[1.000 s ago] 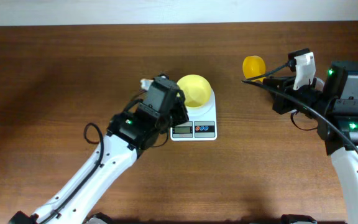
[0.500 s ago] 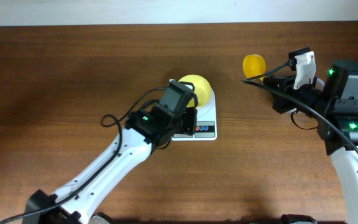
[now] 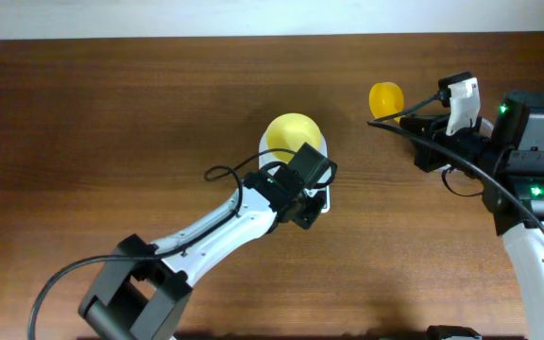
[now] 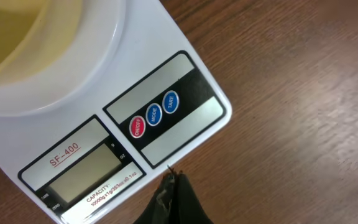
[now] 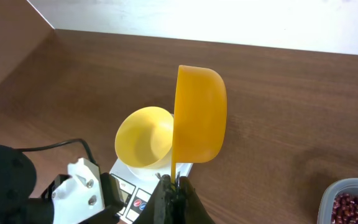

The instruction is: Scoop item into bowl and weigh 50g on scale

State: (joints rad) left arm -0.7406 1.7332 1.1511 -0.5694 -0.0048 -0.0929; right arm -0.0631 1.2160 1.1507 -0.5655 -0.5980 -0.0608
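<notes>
The pale-yellow bowl point(image 3: 294, 136) sits on the white scale point(image 3: 323, 200). In the left wrist view the bowl point(image 4: 23, 37) is at the top left. The scale's blank grey display point(image 4: 82, 175) and its dark panel of coloured buttons point(image 4: 154, 115) are below it. My left gripper point(image 4: 174, 180) is shut and empty, its tip at the scale's front edge, and in the overhead view it point(image 3: 308, 210) covers the display. My right gripper point(image 5: 174, 182) is shut on the handle of a yellow scoop point(image 5: 199, 115), held on edge, right of the bowl point(image 5: 143, 137). Beans point(image 5: 353, 205) show at the lower right.
A clear tub point(image 5: 344, 188) holding the beans is at the right wrist view's lower right corner. The left arm's white and black wrist point(image 5: 73, 190) stands in front of the scale point(image 5: 138, 194). Bare brown table point(image 3: 111, 104) lies all round. A white wall borders the far edge.
My left arm has swung right, from the left of the scale to over its front, and now hides the display from above. The right arm and scoop have not moved.
</notes>
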